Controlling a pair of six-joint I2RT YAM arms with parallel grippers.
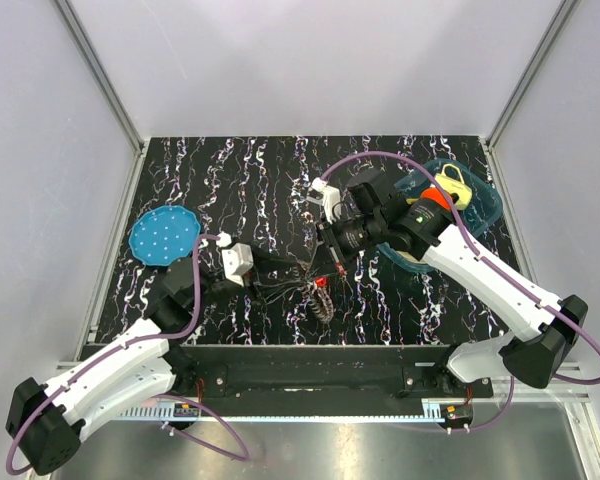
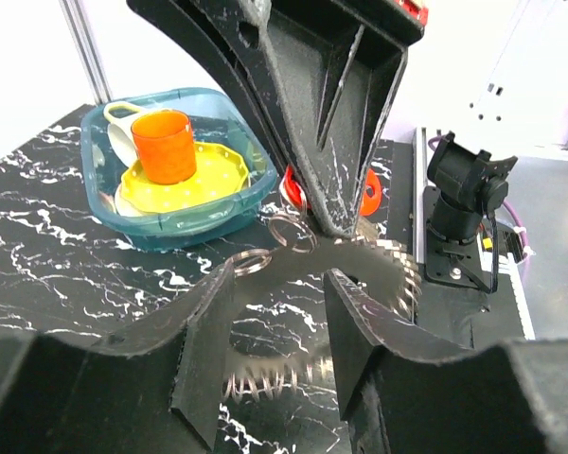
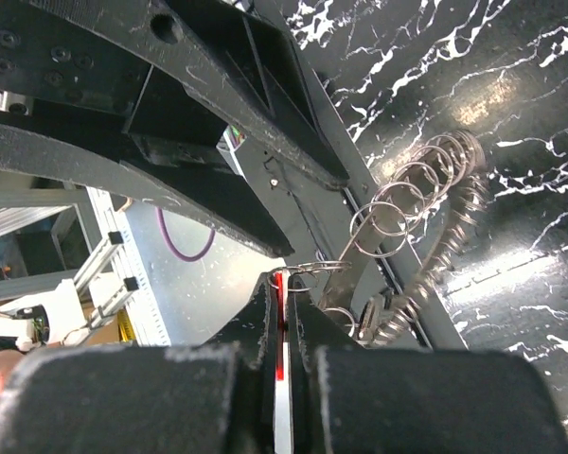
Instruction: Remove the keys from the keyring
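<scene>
The keys (image 1: 325, 305) hang as a toothed grey wreath just above the front of the table, blurred in the left wrist view (image 2: 388, 270). My left gripper (image 1: 285, 275) reaches in from the left. Its jaws (image 2: 279, 284) stand half apart across the bunch, not gripping it. My right gripper (image 1: 335, 265) comes down from the upper right and is shut (image 3: 282, 293) on the small red piece (image 3: 282, 282). Several small wire rings (image 3: 388, 218) string out from there to the keys (image 3: 445, 236).
A teal bin (image 1: 485, 205) at the back right holds a yellow plate, an orange cup (image 2: 164, 145) and a white cup. A blue round disc (image 1: 163, 236) lies at the left edge. The table's front rail (image 1: 310, 355) runs just below the bunch.
</scene>
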